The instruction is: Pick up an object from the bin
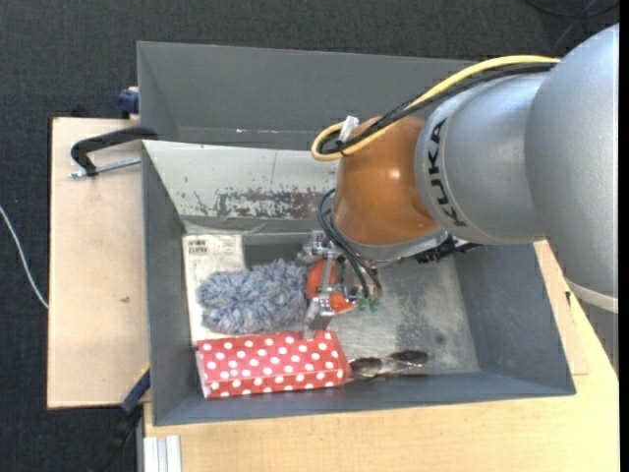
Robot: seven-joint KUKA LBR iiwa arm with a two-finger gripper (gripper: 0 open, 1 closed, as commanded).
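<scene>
My gripper [319, 281] hangs low in the middle of the bin, under the arm's wrist. It is at the right edge of a fluffy blue-grey duster [248, 294] that lies on a white card with a label [212, 252]. A small orange thing [339, 302] with a green bit beside it sits right at the gripper, and whether it is held is hidden. Just below lies a red box with white polka dots [272, 362], along the bin's front wall.
A pair of dark sunglasses [390, 364] lies on the floor to the right of the red box. The arm's large wrist covers the back right of the bin. Bare grey floor shows at the right front.
</scene>
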